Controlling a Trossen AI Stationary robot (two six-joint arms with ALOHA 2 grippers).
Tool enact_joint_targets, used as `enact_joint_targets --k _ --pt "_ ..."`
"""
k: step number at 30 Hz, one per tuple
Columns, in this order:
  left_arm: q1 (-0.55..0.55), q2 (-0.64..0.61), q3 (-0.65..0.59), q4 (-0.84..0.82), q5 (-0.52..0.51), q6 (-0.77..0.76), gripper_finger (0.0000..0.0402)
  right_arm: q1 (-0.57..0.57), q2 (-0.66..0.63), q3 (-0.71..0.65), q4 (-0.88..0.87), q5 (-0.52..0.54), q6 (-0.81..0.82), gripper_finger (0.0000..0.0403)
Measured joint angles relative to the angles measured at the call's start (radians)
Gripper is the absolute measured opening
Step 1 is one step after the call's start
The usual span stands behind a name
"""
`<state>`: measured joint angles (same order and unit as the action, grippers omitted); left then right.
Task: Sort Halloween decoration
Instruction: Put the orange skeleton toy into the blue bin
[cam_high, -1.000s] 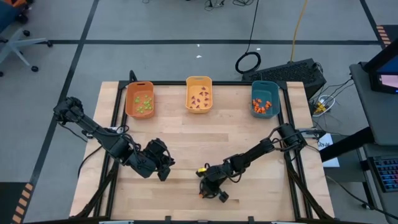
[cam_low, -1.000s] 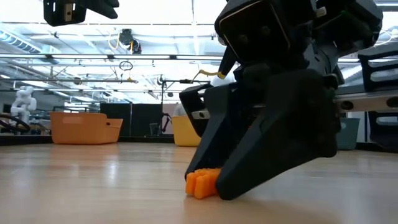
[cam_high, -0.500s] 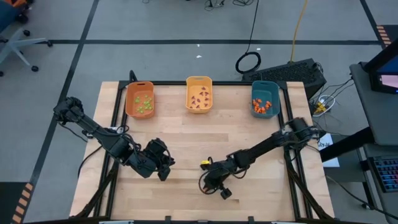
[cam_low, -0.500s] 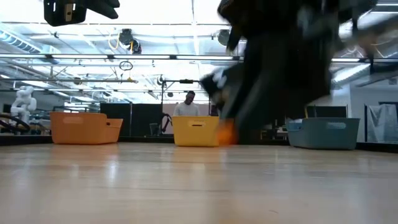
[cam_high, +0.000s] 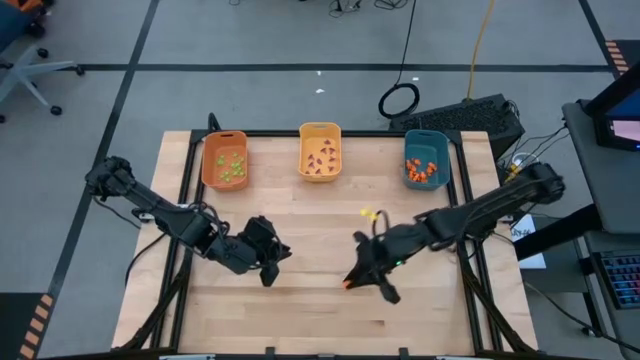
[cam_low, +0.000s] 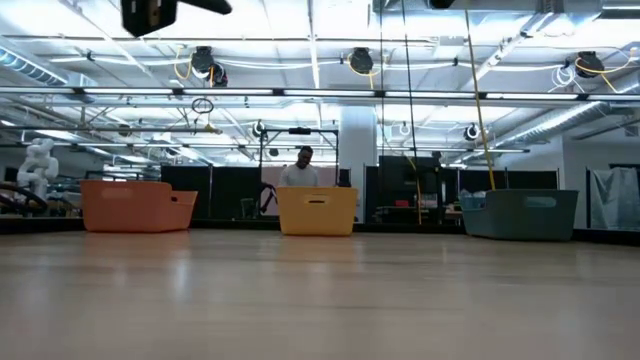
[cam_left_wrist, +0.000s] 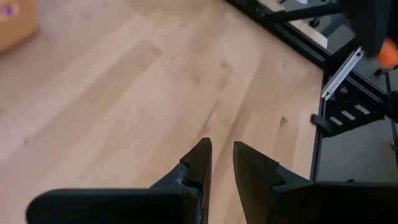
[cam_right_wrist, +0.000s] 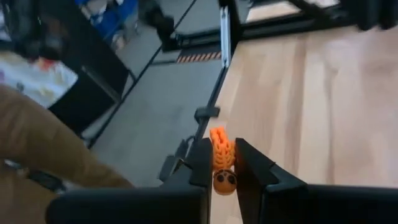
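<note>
Room: an open workshop with white ceiling beams, strip lights and hanging cable reels in the low view; a person (cam_low: 305, 168) stands far behind the yellow bin.
Floor: grey, marked with dark tape lines; a loop of black cable lies beyond the far edge of the desk.
Desk (cam_high: 310, 315): pale wood boards in a black frame.
Writing: no brand, label or lettering can be read in any view.
Right hand (cam_high: 358, 278): lifted off the desk, fingers drawn close on an orange trinket (cam_right_wrist: 220, 163); the pads press its two sides and its ribbed end sticks out past the fingertips.
Orange trinket, place: between the right hand's fingers, well short of the bins ahead of it; in the high view it is only an orange speck at the fingertips.
Left hand (cam_high: 270, 262): beside the right hand and apart from it, high over bare boards; its fingers (cam_left_wrist: 194, 163) stand a narrow slot apart with nothing between them and touch nothing.
Orange bin (cam_high: 208, 158): beyond the left hand at the desk's far edge, with light green trinkets (cam_high: 231, 168) inside.
Yellow bin (cam_high: 320, 130): the middle one, ahead of both hands, with dark purple trinkets (cam_high: 321, 160) inside.
Teal bin (cam_high: 444, 160): beyond the right hand at the far edge, with more orange trinkets (cam_high: 423, 170) inside.
Yellow tag (cam_high: 371, 214): a small yellow piece just behind the right hand; what it is cannot be told.
</note>
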<state>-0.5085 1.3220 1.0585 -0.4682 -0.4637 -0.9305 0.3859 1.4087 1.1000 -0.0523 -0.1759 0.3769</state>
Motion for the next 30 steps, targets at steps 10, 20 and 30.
enact_joint_targets --k 10,20,30 --pt "0.087 0.000 0.128 0.018 -0.013 0.289 0.0066 0.000 -0.238 0.000 -0.111 0.175 0.109 0.0023" --pt "0.162 -0.001 0.272 0.014 -0.014 0.398 0.0066 -0.019 -0.412 0.000 -0.173 0.360 0.005 0.0023" --pt "0.169 -0.001 0.324 0.041 -0.013 0.443 0.0066 -0.071 -0.505 0.001 -0.188 0.443 -0.164 0.0023"
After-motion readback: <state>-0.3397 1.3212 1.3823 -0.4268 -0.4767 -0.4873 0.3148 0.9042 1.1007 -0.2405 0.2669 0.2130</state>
